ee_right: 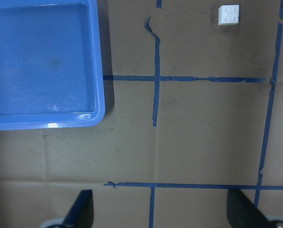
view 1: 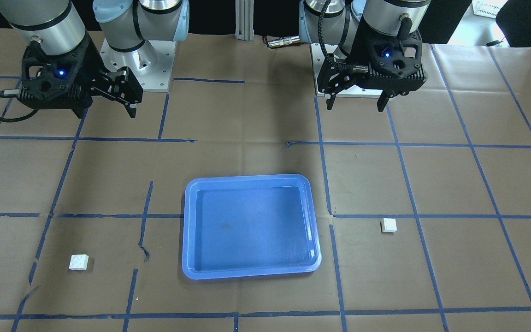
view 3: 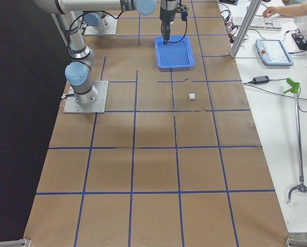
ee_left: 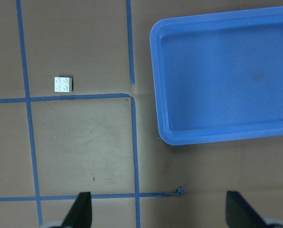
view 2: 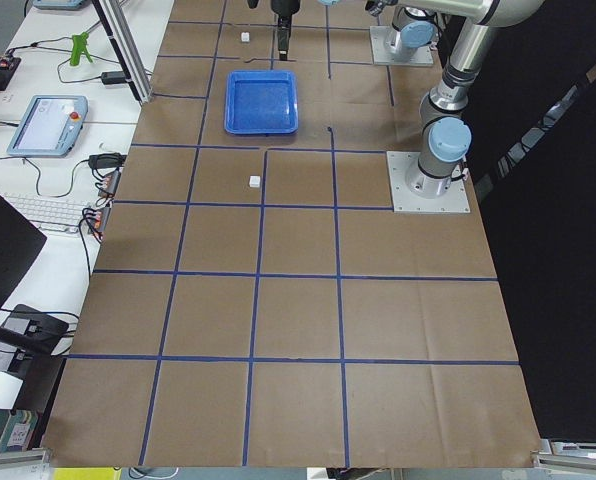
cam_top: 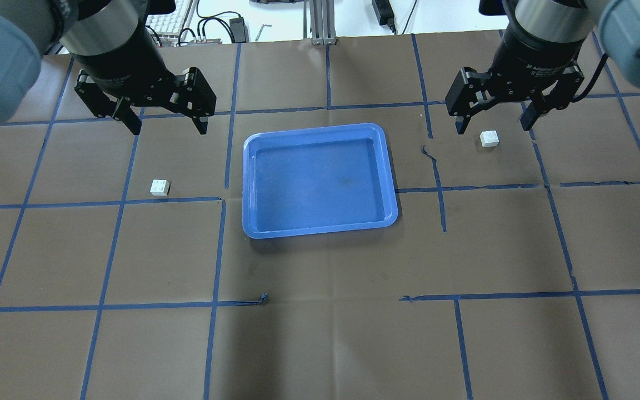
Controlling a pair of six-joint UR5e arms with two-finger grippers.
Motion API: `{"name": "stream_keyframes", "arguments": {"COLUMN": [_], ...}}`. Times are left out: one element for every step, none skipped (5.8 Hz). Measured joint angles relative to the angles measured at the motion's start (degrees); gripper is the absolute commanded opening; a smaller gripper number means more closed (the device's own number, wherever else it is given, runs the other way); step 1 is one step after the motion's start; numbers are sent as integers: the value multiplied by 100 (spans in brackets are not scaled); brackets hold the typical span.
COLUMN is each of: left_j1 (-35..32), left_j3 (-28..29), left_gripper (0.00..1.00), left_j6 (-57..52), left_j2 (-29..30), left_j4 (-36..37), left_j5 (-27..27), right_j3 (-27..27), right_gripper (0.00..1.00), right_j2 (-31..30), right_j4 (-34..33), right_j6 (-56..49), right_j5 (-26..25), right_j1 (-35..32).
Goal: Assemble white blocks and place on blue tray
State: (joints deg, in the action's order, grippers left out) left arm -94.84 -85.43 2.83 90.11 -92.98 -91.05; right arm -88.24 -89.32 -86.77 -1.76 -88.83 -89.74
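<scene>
The blue tray (cam_top: pixel 320 230) lies empty at the table's middle. One white block (cam_top: pixel 160 188) lies studs up on the paper to the tray's left; it shows in the left wrist view (ee_left: pixel 63 84). The other white block (cam_top: pixel 489 138) lies to the tray's right; it shows in the right wrist view (ee_right: pixel 228 14). My left gripper (cam_top: pixel 167 129) is open and empty, high above the table, nearer me than its block. My right gripper (cam_top: pixel 493 126) is open and empty, high above the table. In the front view the left gripper (view 1: pixel 354 107) is on the right.
Brown paper with a blue tape grid covers the table (cam_top: pixel 320 333). The arm bases (view 1: pixel 136 69) stand at the robot's edge. A keyboard and cables (cam_top: pixel 209 25) lie beyond the far edge. The tray also shows in both wrist views (ee_left: pixel 217 135) (ee_right: pixel 46 124).
</scene>
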Motion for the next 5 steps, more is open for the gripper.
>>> {"name": "stream_keyframes", "arguments": {"left_j1": [0, 0, 0, 4, 76], "left_j3": [-8, -23, -30, -49, -96], "left_gripper": [99, 99, 99, 99, 99], "left_j6": [-2, -2, -2, -2, -10], "left_j2": [-14, -32, -45, -55, -52], "left_j4": [-1, -1, 2, 12, 24], "left_j5": [-3, -7, -9, -12, -14], "right_j3": [-16, -20, -24, -23, -17], "right_gripper": [100, 100, 100, 100, 100], "right_j2": [-4, -4, -3, -4, -4], "right_j4": [-33, -45, -49, -50, -48], "right_j6": [0, 0, 0, 0, 0], "right_j5": [-2, -2, -5, -9, -16], "right_j1": [0, 0, 0, 0, 0]}}
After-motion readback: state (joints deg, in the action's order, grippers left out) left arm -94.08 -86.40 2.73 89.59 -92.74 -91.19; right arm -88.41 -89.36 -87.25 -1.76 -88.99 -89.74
